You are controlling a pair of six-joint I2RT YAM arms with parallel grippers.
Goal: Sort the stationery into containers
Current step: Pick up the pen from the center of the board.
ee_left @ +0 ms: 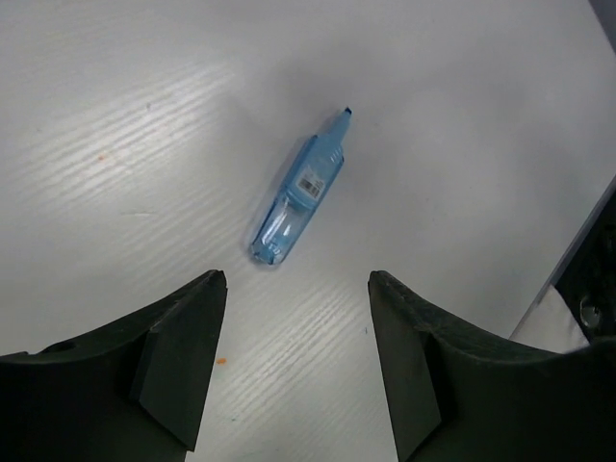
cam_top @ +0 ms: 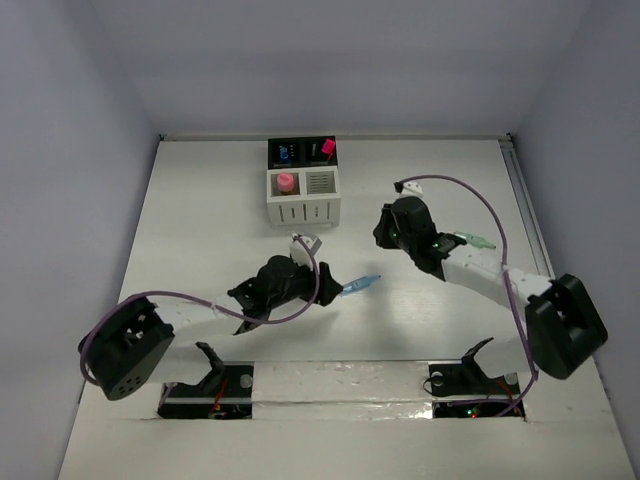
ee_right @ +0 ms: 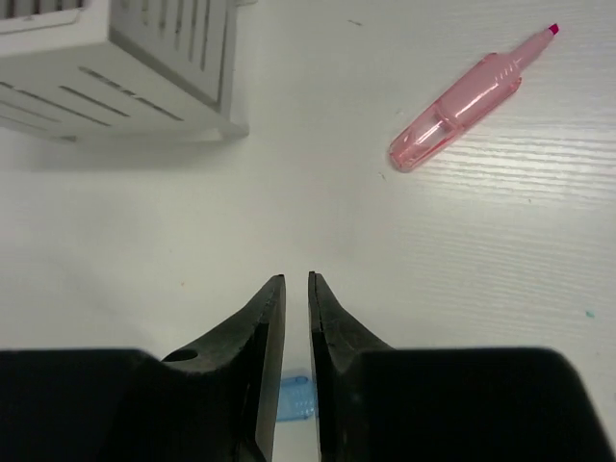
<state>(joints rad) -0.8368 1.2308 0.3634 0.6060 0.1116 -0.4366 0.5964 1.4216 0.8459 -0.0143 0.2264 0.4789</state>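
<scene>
Left jaws stand apart just short of the blue pen [ee_left: 298,197] lying flat on the bench [ee_left: 115,115], probably lining up a grab. Right jaws almost together; blue bit low in the gap, can't tell if clamped. Pink pen [ee_right: 462,101] lies unsorted near the containers [cam_top: 303,212].

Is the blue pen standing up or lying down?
Lying down. The blue pen lies flat on its side on the white table, just ahead of the open left gripper, which is not touching it.

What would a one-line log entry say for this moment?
left gripper open, blue pen just ahead | right gripper nearly shut near white container | pink pen lying on table
</scene>
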